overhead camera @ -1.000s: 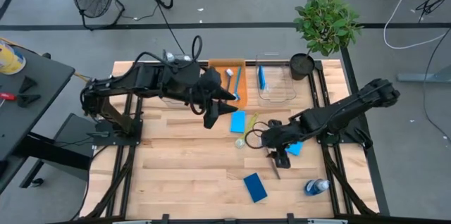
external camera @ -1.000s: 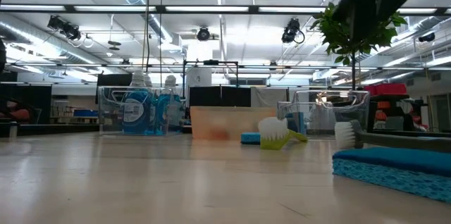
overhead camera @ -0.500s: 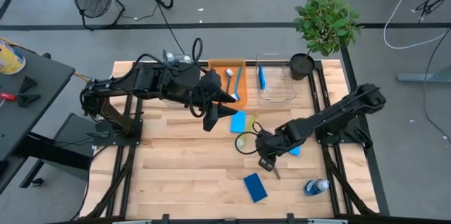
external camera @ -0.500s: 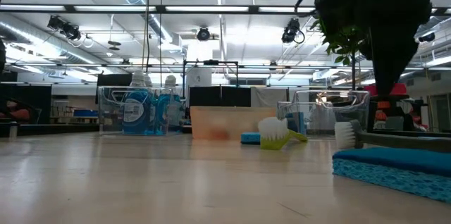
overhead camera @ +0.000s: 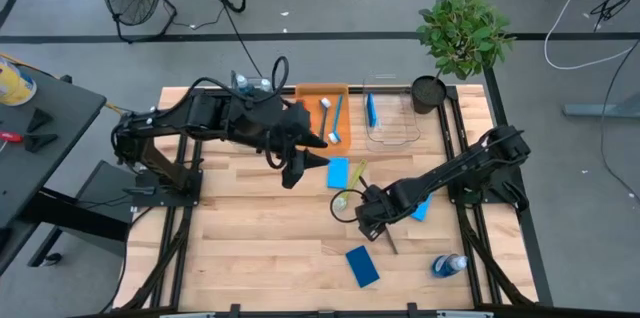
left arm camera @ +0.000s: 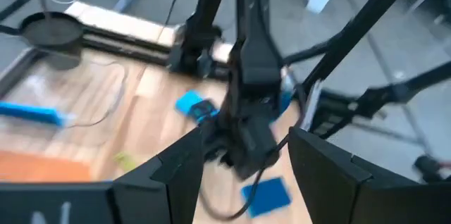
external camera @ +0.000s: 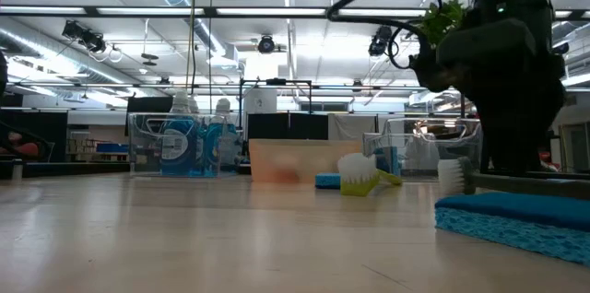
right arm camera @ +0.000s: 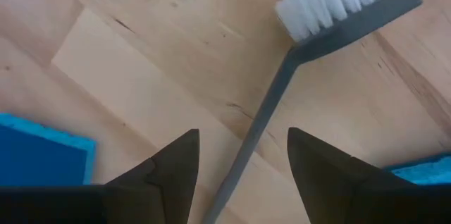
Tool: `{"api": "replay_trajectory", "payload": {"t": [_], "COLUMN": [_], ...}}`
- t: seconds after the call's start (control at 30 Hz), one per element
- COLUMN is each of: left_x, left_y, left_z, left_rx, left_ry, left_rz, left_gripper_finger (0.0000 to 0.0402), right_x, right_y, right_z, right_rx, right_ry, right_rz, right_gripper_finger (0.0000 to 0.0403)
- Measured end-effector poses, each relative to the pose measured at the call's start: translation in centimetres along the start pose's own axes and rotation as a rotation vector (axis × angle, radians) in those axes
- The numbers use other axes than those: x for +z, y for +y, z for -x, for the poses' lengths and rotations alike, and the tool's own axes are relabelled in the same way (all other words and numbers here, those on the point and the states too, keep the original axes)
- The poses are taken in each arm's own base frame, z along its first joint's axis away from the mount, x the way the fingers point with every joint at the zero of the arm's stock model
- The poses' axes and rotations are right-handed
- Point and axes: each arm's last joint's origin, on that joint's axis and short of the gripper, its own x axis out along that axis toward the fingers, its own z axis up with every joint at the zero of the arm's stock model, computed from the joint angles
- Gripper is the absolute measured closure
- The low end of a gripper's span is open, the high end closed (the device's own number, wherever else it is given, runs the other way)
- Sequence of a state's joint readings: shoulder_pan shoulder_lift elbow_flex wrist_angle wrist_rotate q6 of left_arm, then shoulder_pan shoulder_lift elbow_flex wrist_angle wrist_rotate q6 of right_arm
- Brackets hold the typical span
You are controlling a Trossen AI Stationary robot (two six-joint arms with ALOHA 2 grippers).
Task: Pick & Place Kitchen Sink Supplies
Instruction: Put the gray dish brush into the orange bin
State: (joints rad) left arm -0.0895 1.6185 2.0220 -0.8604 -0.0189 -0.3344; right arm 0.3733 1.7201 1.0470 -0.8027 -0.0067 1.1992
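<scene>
Near the worktop's (overhead camera: pixel 250 248) middle: right hand (right arm camera: pixel 243 157) released, fingers astride the dark grey brush's (right arm camera: pixel 317 23) handle, brush flat on the wood beside a blue sponge (right arm camera: pixel 39 157). By the orange bin (overhead camera: pixel 322 118): left hand (overhead camera: pixel 308 153) released, nothing held.

Overhead, table-level and wrist cameras share the table (overhead camera: pixel 250 238)

Brush (right arm camera: pixel 310 37) on table (overhead camera: pixel 250 228), between two sponges (overhead camera: pixel 363 266) (overhead camera: pixel 419 210).

Right claw (overhead camera: pixel 371 226) low beside dark grey brush (overhead camera: pixel 388 239)
</scene>
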Motion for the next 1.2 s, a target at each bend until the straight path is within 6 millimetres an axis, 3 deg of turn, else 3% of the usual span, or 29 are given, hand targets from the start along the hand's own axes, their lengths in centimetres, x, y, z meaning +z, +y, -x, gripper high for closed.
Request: {"api": "replay_trajectory", "payload": {"t": [0.23, 0.43, 0.6, 0.8, 1.03, 1.2], "left_x": [-2.0, -2.8, -3.7, -4.5, -4.1, -4.3], "left_y": [-0.2, -0.9, -0.9, -0.3, -0.6, -1.0], "left_z": [3.3, 6.8, 8.2, 8.5, 8.4, 6.1], "left_rx": [0.210, 0.255, 0.290, 0.362, 0.324, 0.227], "left_ry": [0.125, 0.131, 0.197, 0.285, 0.244, 0.152], "left_rz": [-0.142, -0.192, -0.216, -0.263, -0.249, -0.242], "left_gripper_finger": [0.0193, 0.0193, 0.0193, 0.0193, 0.0193, 0.0193], "right_x": [0.1, 0.2, 0.2, 0.4, 0.4, 0.4], "right_y": [0.1, 0.2, 0.2, 0.2, 0.2, 0.2], "right_z": [-0.2, -0.2, -0.2, -0.2, -0.2, -0.2], "right_rx": [-0.001, 0.011, 0.009, 0.006, 0.008, 0.017], "right_ry": [-0.007, -0.024, -0.035, -0.049, -0.048, -0.031], "right_rz": [0.002, 0.002, 0.001, -0.004, -0.008, -0.008], "right_gripper_finger": [0.0185, 0.0185, 0.0185, 0.0185, 0.0185, 0.0185]}}
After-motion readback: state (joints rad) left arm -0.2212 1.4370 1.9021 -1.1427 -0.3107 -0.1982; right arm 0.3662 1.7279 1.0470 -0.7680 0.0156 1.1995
